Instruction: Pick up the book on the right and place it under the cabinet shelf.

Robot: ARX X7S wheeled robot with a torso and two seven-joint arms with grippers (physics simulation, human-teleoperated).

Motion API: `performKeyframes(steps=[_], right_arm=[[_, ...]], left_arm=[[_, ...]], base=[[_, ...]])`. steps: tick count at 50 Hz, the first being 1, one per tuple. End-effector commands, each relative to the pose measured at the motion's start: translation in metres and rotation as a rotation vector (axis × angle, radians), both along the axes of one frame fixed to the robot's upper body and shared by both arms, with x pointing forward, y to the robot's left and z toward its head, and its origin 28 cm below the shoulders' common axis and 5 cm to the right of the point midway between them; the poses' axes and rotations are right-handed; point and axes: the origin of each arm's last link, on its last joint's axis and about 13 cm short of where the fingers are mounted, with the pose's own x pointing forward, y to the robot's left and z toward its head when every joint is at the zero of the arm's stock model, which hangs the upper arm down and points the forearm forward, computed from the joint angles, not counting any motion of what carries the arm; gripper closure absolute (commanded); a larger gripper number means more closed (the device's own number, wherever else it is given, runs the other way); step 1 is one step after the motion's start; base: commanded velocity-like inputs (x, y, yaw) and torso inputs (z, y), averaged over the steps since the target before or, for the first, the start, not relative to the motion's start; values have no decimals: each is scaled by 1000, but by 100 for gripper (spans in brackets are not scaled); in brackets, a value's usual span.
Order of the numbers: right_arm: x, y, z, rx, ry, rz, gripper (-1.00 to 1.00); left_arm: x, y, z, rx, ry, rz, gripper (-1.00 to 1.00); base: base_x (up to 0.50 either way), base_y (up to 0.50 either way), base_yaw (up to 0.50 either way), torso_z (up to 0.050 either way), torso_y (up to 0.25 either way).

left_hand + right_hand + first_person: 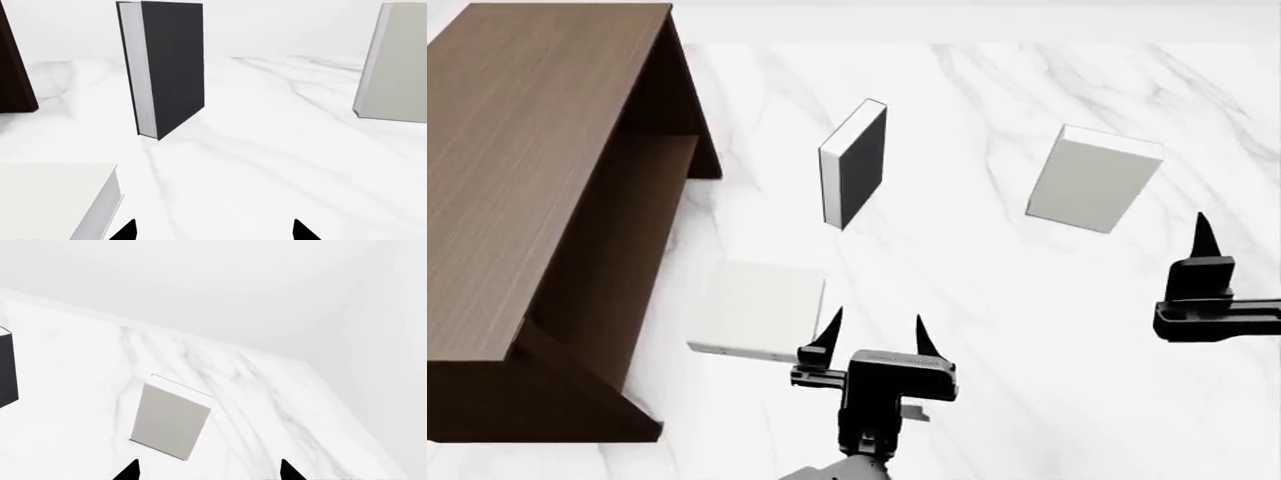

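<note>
**Right arm is the closer one to the right-hand book, and the book sits ahead and inboard of it**

Going left to right in the head view: you've got the tall dark brown wood-grain cabinet (pixel 541 200) at the far left, with its horizontal dark brown shelf board (pixel 647 160) visible inside the open front. Just beside it, a pale grey-white book lies flat (pixel 757 308), touching nothing, with your left gripper (pixel 874 333) right next to it, fingers spread and empty. Past that stands a thin black-covered book with white page edges (pixel 856 162), upright on the white marble table (pixel 988 300).

Then the one you want: the plain pale grey-white hardback on the right (pixel 1093 178). It stands upright, broad cover facing you and turned a bit, long axis running up from the table with a slight lean to the right. From your right gripper (pixel 1204 235) it lies forward and towards the left, well apart, nothing between. The right arm is clearly nearer than the left, I'd say.

The right wrist view agrees: the book is ahead and to the left of the midpoint between the two dark fingertips, which stand apart and hold nothing.

Only one right finger shows in the head view, so trust the wrist camera for lining up.
</note>
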Motion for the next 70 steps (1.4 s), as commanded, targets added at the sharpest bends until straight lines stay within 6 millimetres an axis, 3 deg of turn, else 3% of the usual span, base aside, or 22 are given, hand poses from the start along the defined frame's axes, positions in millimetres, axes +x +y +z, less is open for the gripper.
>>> performKeyframes(steps=[1,32,51,70], right_arm=[[-1,0,-1,1,9,10,-100],[-3,2,-2,4,24,19,-100],[-4,3,-4,-1,23,4,-100],[-5,4,-7,-3,27,0,-100]], left_arm=[[37,39,-11,-39,194,560,-100],[57,67,-13,-5,179,798,-100],[64,82,-16,-40,297,841,-100],[78,113,-13,-44,307,960,-100]], base=[[0,0,0,0,-11],[0,0,0,-1,-3],[0,0,0,-2,-5],[1,0,0,-3,-8]])
